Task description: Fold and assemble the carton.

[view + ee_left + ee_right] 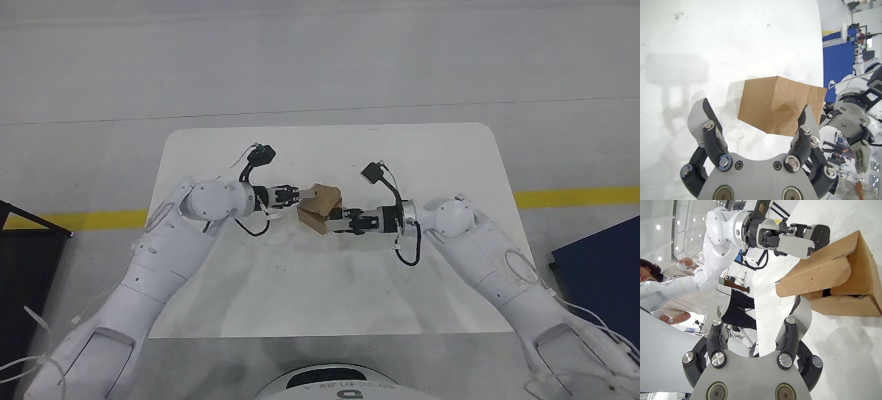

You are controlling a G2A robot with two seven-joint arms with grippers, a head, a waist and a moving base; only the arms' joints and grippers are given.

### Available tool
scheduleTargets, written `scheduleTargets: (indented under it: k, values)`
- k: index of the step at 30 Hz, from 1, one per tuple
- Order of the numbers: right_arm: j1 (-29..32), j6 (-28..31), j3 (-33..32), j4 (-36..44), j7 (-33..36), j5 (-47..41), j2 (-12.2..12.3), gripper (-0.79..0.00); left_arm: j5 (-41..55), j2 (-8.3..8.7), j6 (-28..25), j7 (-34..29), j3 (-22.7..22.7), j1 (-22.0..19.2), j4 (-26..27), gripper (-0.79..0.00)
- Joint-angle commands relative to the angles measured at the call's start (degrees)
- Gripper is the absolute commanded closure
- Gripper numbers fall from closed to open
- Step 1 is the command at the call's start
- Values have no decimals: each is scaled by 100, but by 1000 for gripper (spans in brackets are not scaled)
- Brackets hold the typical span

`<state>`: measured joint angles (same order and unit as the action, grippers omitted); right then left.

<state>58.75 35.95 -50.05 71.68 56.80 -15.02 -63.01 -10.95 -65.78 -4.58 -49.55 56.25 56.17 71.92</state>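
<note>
Brown carton, partly folded with one end flap loose, rests on the white worktop directly between the two grippers. Left gripper is spread wide with nothing clamped; one fingertip is against the carton's near face. Right gripper is likewise open and holding nothing; one finger is just beside the loose flap at the carton's opposite end, contact not discernible.

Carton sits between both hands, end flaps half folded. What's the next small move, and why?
Probably the right hand should nudge forward and press the bowed flap flat: the carton gapes at that end, the hand is open beside the flap, and the left hand sits against the opposite side.
</note>
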Motion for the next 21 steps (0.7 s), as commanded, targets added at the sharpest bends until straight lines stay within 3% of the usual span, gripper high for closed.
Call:
scheduleTargets:
  k: [1,8,16,21]
  values:
    - [92,-179,-70,234,-188,262,30,-628,156,22,-149,82,125,105,-53,-785]
    - [461,-1047,-366,1101,-1154,1534,136,-603,518,47,-411,198,330,269,-246,-785]
    - [1299,-1880,-861,2354,-2118,2838,297,-536,879,3,-725,140,282,279,-515,-785]
    - [1712,-2076,-1040,2854,-2263,3159,357,-514,1046,-44,-884,73,191,198,-731,-785]
